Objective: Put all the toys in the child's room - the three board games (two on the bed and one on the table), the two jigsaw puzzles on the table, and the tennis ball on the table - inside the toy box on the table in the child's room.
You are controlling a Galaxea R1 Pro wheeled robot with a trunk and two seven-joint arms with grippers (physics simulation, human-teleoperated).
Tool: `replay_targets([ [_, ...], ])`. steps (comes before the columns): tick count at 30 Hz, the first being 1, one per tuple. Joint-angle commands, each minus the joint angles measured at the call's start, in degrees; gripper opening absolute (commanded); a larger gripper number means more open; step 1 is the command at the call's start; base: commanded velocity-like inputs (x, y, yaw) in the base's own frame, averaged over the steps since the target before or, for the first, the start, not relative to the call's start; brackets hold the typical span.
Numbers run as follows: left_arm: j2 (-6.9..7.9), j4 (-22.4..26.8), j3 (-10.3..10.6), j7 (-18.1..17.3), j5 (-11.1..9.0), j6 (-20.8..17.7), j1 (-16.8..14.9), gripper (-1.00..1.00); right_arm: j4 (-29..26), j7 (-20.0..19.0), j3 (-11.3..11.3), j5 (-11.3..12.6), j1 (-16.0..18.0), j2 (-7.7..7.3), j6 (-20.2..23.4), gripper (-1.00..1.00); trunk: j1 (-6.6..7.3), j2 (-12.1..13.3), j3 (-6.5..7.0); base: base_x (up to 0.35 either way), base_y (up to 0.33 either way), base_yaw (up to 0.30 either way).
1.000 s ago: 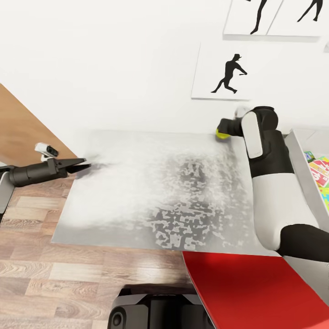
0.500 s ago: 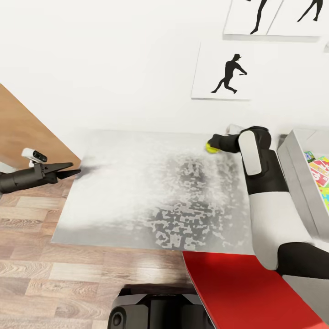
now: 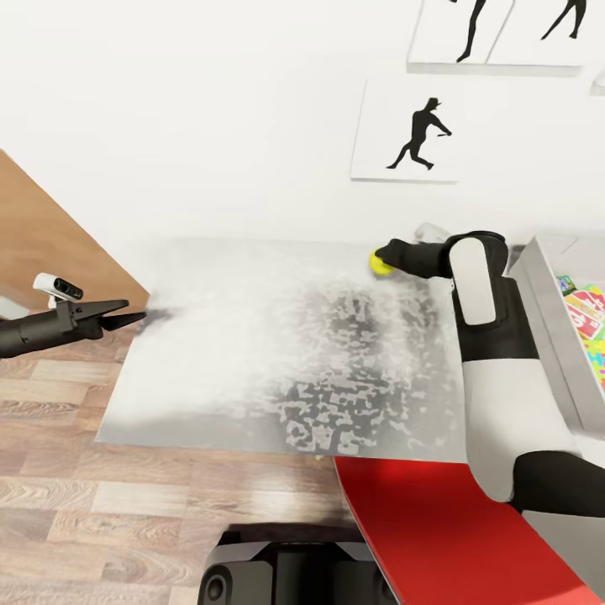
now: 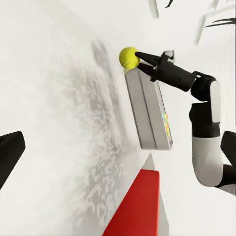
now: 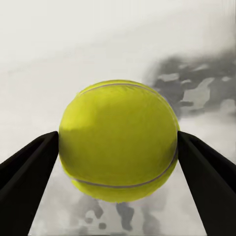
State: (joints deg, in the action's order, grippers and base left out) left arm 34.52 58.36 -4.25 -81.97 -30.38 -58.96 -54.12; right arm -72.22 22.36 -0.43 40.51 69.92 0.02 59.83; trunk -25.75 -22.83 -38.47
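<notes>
Place: a child's room in a home
Walls: plain white, hung with black silhouette sports pictures
Floor: light wood planks
Toys: a shallow light-grey bin holding colourful printed game boxes

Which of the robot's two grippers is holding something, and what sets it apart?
The right gripper: its fingers clamp the tennis ball above the table; the left gripper holds nothing.

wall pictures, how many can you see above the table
4. One with a striding black figure hangs above the table's back edge; two more sit side by side at the top, cut off; a sliver of a fourth shows at the right edge. Others may lie out of frame.
</notes>
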Motion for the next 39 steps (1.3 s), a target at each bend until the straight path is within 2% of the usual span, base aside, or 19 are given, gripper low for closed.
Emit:
replay_targets([
  [1,0.03,0.00,0.03,-0.17,-0.12,-0.61,-0.02,1.00,-0.23,0.57,0.01,1.63,0.04,-0.34,0.17,-1.00,-0.04,-0.09,0.00,-0.002,0.000,-0.064],
  [6,0.03,0.00,0.03,-0.21,-0.12,-0.63,-0.02,1.00,-0.92,0.57,0.05,6.01,-0.03,-1.73,0.17,-1.00,-0.04,-0.09,0.44,0.000,0.000,-0.027],
  [12,0.03,0.00,0.03,-0.29,-0.19,-0.63,-0.02,1.00,-4.73,0.58,0.01,8.16,-1.05,-1.93,0.17,-1.00,-0.04,-0.09,0.99,0.000,0.000,-0.002],
  [18,0.01,0.00,0.06,-0.29,-0.21,-0.63,-0.02,1.00,-5.10,0.63,0.07,12.19,-1.37,-3.45,0.17,-1.00,-0.04,-0.09,1.54,-0.020,0.000,0.000],
  [26,-0.06,0.00,0.10,-0.26,-0.28,-0.57,0.03,1.00,-5.15,0.66,0.15,13.00,-1.52,-3.71,0.17,-1.00,-0.04,-0.09,2.28,-0.136,0.000,0.000],
  [29,0.00,-0.43,-0.04,-1.41,-0.28,-0.52,1.13,1.00,-5.52,0.66,0.04,13.01,-3.21,-3.71,0.17,-1.00,-0.04,-0.09,2.55,-0.016,0.000,0.000],
  [31,0.03,-2.04,-0.36,-2.97,-0.14,0.31,2.65,1.00,-6.55,0.65,0.01,13.06,-4.66,-3.71,0.17,-1.00,-0.04,-0.09,2.74,-0.005,0.000,0.000],
  [34,0.19,-6.38,-1.43,-4.96,-0.06,4.71,4.61,1.00,-7.86,0.64,-0.47,13.51,-7.51,-3.72,0.17,-1.00,-0.04,-0.09,3.02,-0.001,0.000,0.000],
  [36,0.23,-11.14,-1.87,-6.45,0.19,7.96,5.50,1.00,-8.25,0.62,-1.72,13.87,-9.41,-3.78,0.17,-1.00,-0.04,-0.09,3.20,0.000,0.000,0.000],
  [39,0.28,-15.72,-2.04,-7.14,0.48,10.44,5.83,1.00,-8.37,0.59,-2.97,14.01,-11.06,-4.07,0.17,-1.00,-0.04,-0.09,3.48,0.000,0.000,0.000],
])
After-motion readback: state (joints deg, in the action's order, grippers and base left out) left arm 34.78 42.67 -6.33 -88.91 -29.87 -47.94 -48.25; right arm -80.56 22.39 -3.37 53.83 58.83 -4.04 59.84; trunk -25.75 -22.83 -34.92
